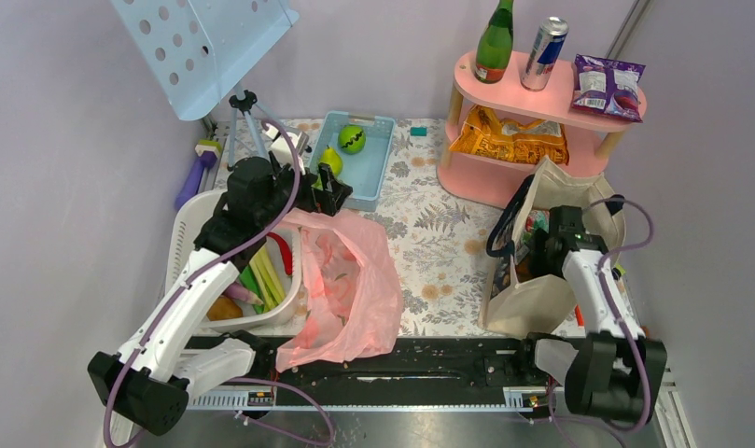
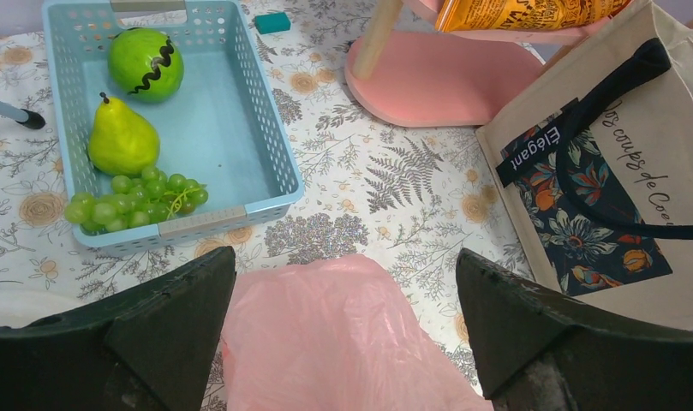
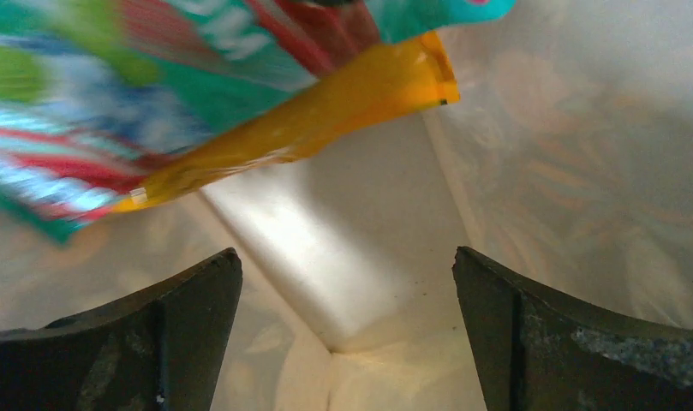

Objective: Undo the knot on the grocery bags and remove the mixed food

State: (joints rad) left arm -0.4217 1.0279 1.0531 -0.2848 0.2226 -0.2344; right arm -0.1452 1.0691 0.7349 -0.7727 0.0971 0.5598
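The pink plastic bag (image 1: 350, 280) lies slumped and open on the table's near middle. My left gripper (image 2: 344, 257) hovers open over the pink bag's (image 2: 343, 342) far end, nothing between its fingers. The beige canvas tote (image 1: 532, 280) stands at the right with my right gripper (image 3: 347, 257) reaching down inside it, open and empty above the tote's bare bottom (image 3: 368, 282). A multicoloured snack packet (image 3: 137, 94) with an orange one (image 3: 325, 111) sits just beyond its fingers. A pear (image 2: 122, 137) lies in the blue tray (image 2: 265, 128). Leeks (image 1: 269, 275) lie in the white basket (image 1: 188, 224).
The blue tray also holds a small watermelon (image 2: 146, 62) and grapes (image 2: 137, 204). A pink two-tier shelf (image 1: 532, 140) at the back right carries a green bottle (image 1: 495, 42), a can (image 1: 545, 53), a purple crisp packet (image 1: 607, 86) and orange packets (image 1: 509, 138). A tripod (image 1: 247, 121) stands at the back left.
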